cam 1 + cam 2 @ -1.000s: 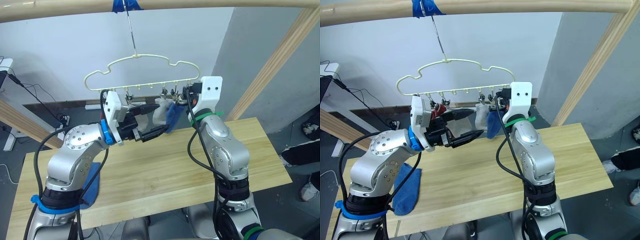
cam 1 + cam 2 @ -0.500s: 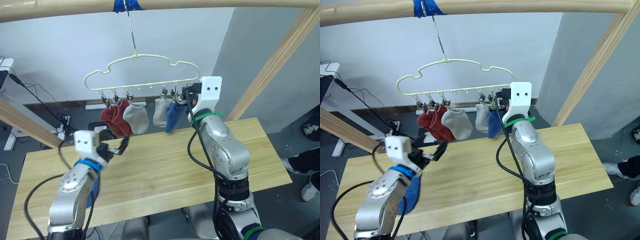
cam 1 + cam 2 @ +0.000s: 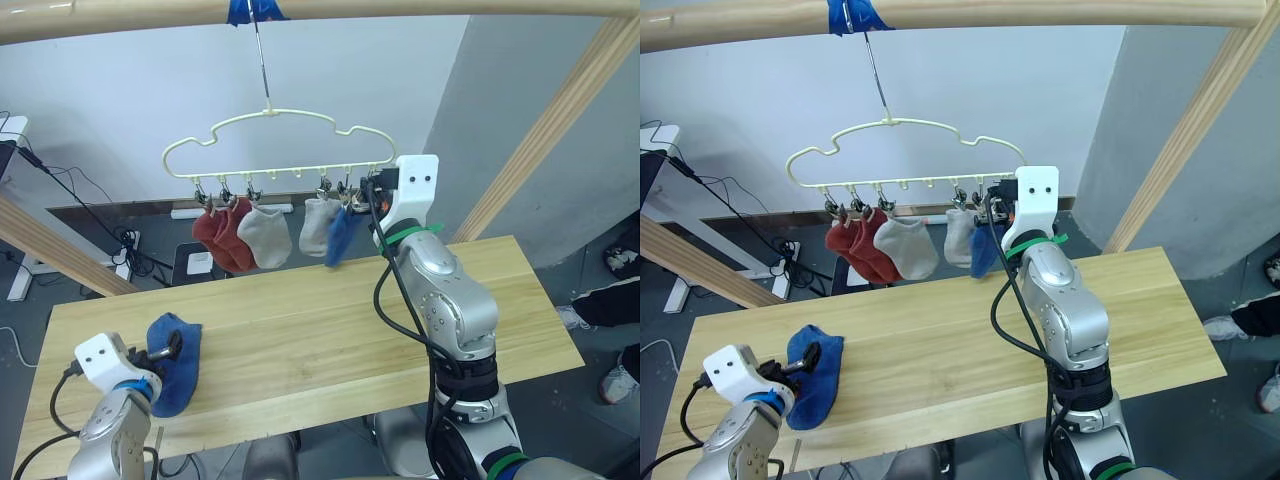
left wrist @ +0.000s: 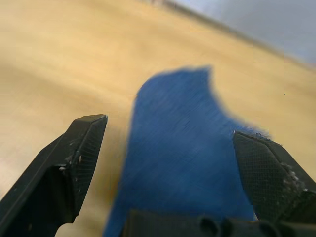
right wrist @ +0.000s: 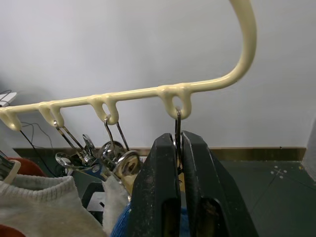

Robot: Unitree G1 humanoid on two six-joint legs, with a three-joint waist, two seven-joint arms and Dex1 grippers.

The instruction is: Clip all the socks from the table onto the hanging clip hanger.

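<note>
Five short knit socks hang clipped in a row under the pale-yellow wavy wire clip hanger (image 3: 270,140): two rust-red (image 3: 226,236), two light grey (image 3: 265,236) and one blue (image 3: 339,238). The remaining blue sock (image 3: 174,361) lies flat near the left end of the pale wooden bench (image 3: 330,330). The left gripper (image 4: 168,148) hovers over it, fingers spread wide. The right gripper (image 5: 178,163) has its fingers pinched together on the end metal clip (image 5: 177,129).

eyes: head stereo pair, forward-down, share counter (image 3: 330,320) and clip hanger (image 3: 280,140) | left wrist: close over blue sock (image 4: 182,163) | right wrist: close under hanger bar
</note>
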